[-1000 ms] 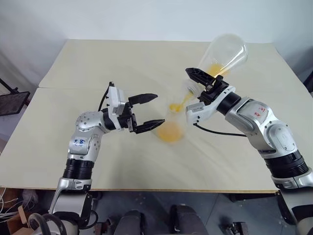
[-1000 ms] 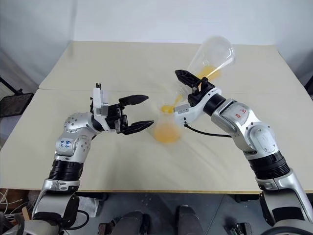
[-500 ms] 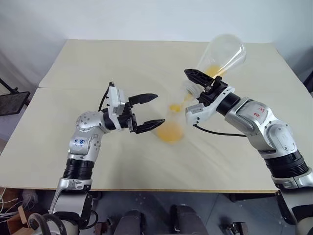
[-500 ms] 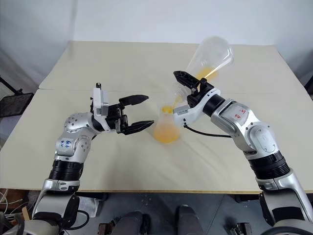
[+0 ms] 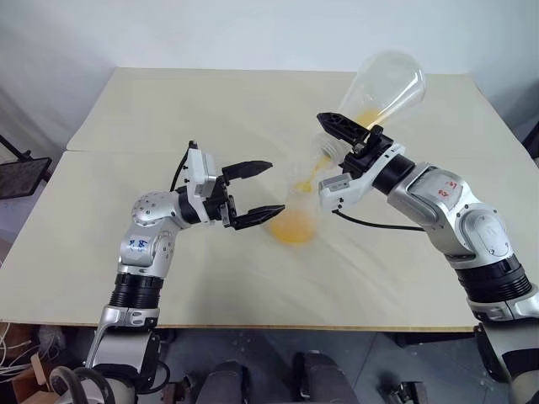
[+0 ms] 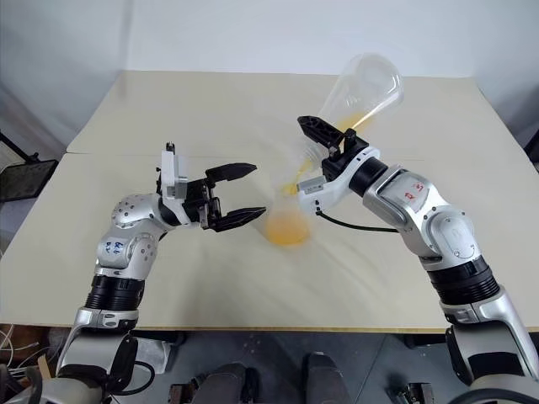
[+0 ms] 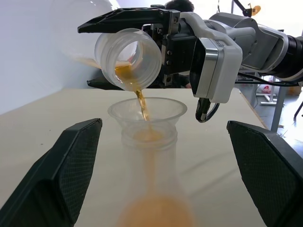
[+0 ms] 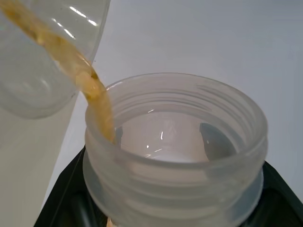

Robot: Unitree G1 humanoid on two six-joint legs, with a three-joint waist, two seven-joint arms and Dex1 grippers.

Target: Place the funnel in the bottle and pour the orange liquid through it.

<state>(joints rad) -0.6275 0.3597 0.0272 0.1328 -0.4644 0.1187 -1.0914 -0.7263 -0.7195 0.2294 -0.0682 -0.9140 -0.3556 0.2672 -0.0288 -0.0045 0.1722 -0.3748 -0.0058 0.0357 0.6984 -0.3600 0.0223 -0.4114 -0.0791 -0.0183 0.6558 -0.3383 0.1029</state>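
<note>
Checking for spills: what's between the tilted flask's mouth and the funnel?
A thin stream of orange liquid falls from the flask into the funnel, seen in the left wrist view.

A pale wooden table (image 5: pixel 168 109), perhaps two joined.

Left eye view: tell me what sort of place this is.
Probably a lab or test room set up for robot trials. A plain pale table stands against a bare white wall, carrying just the bottle with its funnel, while loose cables lie on the floor by the table.
</note>
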